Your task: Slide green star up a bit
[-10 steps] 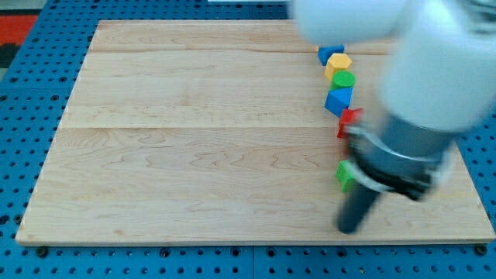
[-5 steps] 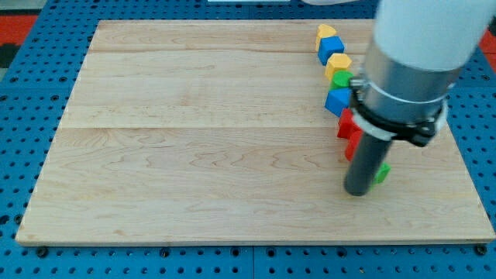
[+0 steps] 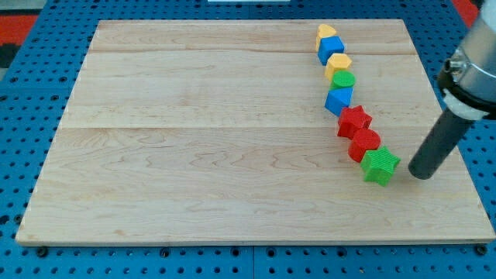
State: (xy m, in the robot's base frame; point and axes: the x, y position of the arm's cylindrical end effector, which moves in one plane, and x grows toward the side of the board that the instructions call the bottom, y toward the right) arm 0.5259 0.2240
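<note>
The green star [image 3: 380, 166] lies on the wooden board [image 3: 194, 139] at the lower right, at the bottom end of a chain of blocks. It touches a red block [image 3: 364, 145] just above it on the left. My tip [image 3: 420, 173] rests on the board to the right of the green star, a short gap away and not touching it. The dark rod slants up to the view's right edge.
Above the red block the chain runs up: a red star [image 3: 354, 121], a blue block [image 3: 339, 100], a green round block [image 3: 343, 80], a yellow block [image 3: 338, 63], a blue block [image 3: 331, 49] and a yellow block [image 3: 327, 32]. The board's right edge is near my tip.
The arm has swung from over the blocks to the right. My tip went from left of the green star to right of it. The star has shifted right, now fully visible.
</note>
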